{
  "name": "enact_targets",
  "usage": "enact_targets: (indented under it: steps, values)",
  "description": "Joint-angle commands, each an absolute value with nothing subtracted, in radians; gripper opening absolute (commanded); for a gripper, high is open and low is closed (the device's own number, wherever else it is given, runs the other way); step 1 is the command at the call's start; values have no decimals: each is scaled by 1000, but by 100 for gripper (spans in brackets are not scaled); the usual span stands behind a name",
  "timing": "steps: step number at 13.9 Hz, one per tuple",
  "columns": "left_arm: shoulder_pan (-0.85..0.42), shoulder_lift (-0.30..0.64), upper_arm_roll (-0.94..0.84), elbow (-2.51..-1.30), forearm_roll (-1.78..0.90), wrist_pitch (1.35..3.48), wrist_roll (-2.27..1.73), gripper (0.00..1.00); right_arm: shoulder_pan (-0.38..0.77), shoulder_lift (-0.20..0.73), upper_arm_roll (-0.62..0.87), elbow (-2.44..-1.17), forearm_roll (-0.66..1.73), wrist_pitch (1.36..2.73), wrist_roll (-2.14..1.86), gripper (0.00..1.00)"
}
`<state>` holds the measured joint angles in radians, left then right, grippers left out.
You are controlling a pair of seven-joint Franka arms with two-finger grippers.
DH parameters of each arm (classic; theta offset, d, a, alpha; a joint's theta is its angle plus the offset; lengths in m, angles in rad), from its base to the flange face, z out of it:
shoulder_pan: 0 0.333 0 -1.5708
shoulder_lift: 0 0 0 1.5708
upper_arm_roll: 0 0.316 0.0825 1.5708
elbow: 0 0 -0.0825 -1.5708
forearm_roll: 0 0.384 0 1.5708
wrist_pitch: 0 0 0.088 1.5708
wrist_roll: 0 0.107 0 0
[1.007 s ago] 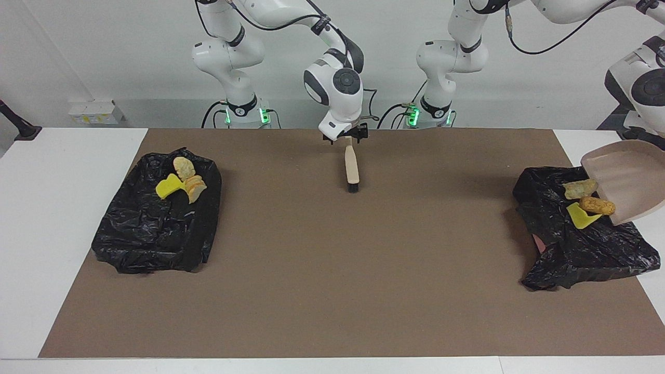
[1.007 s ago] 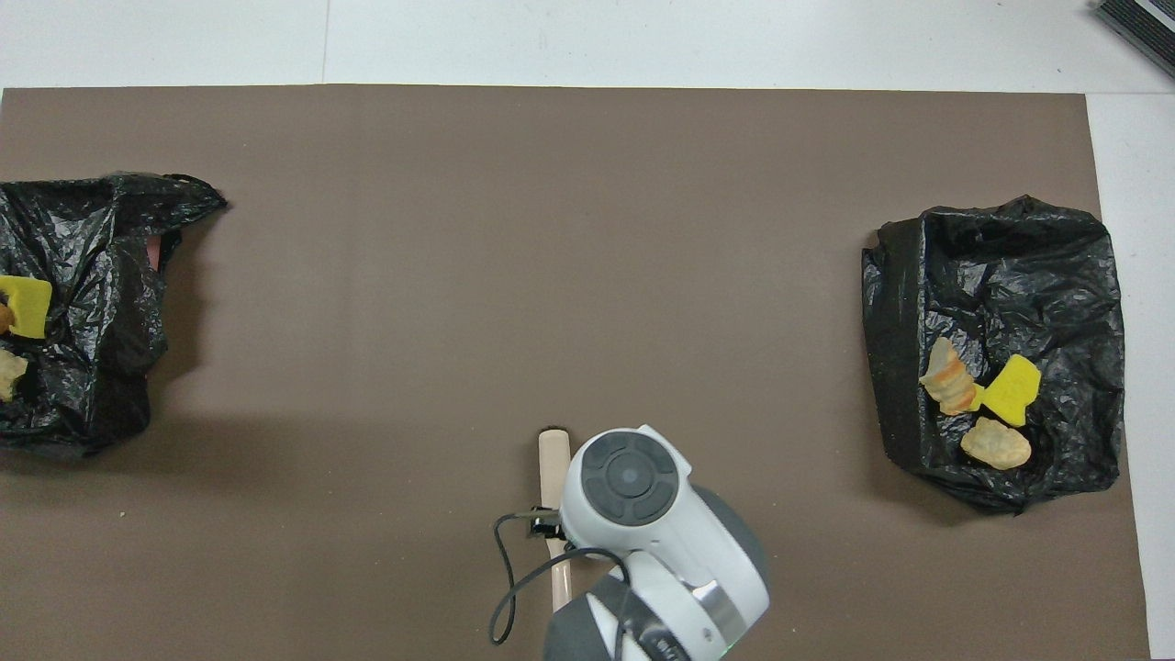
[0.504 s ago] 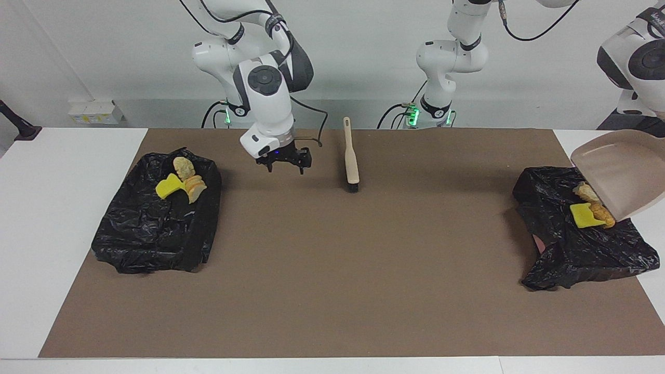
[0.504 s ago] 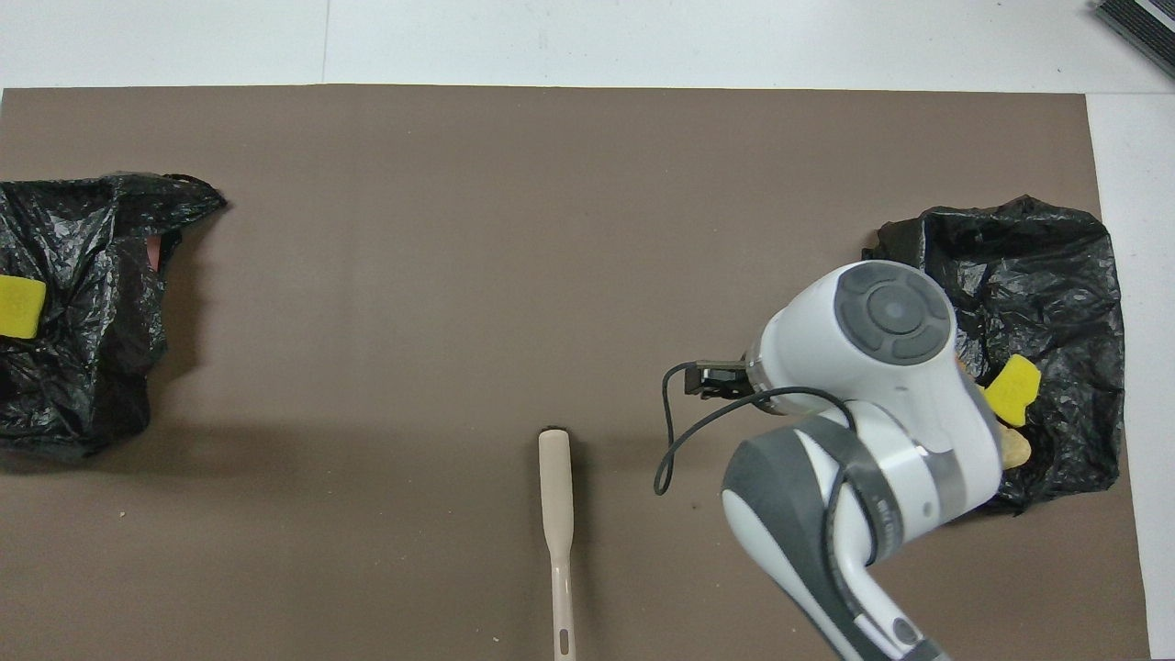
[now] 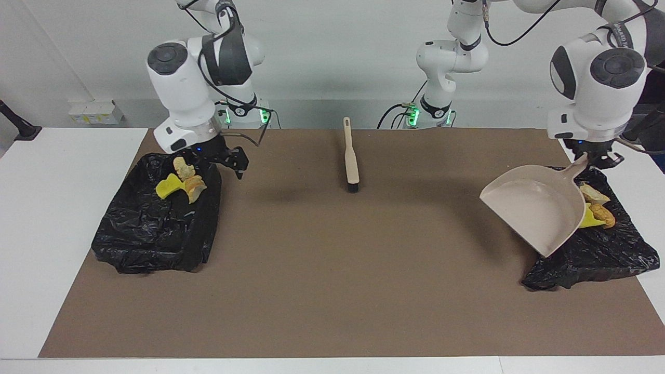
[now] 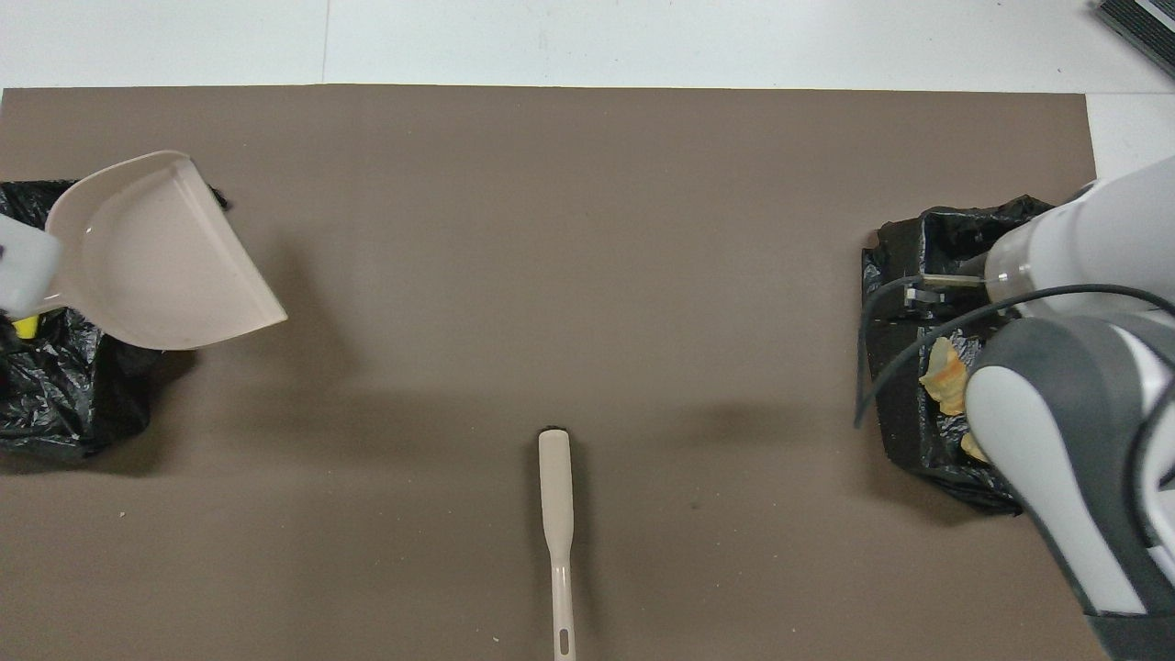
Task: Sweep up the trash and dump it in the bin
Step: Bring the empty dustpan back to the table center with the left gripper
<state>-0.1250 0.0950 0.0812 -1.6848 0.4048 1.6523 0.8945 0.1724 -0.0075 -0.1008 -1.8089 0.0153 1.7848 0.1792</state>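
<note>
The beige dustpan (image 5: 535, 208) (image 6: 156, 252) hangs empty and tilted over the edge of the black-bag bin (image 5: 597, 254) (image 6: 55, 404) at the left arm's end. My left gripper (image 5: 592, 158) is shut on its handle. Trash (image 5: 597, 205) lies in that bin beside the pan: tan chunks and a yellow wedge (image 6: 26, 324). My right gripper (image 5: 224, 162) hovers open and holds nothing over the other bin (image 5: 150, 228) (image 6: 904, 367), high above its trash (image 5: 183, 179) (image 6: 944, 376). The brush (image 5: 351, 158) (image 6: 556, 514) lies alone on the mat.
The brown mat (image 5: 332, 270) covers most of the white table (image 5: 57, 218). The brush lies mid-mat close to the robots, bristles pointing away from them. A dark object (image 6: 1138, 23) sits at the table's corner farthest from the robots, at the right arm's end.
My right gripper moved away from the brush and swung over the bin at its own end. The left arm swung the dustpan toward the mat; the trash now lies in the bin.
</note>
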Motion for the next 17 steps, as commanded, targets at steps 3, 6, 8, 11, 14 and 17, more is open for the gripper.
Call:
enact_targets:
  steps: [3, 6, 8, 11, 14, 17]
  values:
    - [-117, 121, -133, -1715, 220, 1690, 328, 0, 133, -51, -162, -1642, 2, 1607, 13, 100]
    - [-117, 225, -303, -1694, 215, 1753, -45, 0, 117, -54, -167, -1558, -34, 1479, -74, 100]
    - [-126, 290, -374, -1687, 204, 1851, -278, 0, 101, -64, -166, -1574, -20, 1479, -75, 100]
    - [-132, 362, -449, -1660, 193, 1960, -473, 0, 86, -64, -155, -1572, -17, 1479, -69, 100]
    - [-144, 409, -502, -1658, 190, 2048, -598, 0, 71, -64, -149, -1574, -15, 1479, -72, 100]
    - [-170, 423, -506, -1660, 121, 2092, -626, 0, 74, -66, -135, -1572, -15, 1477, -69, 100]
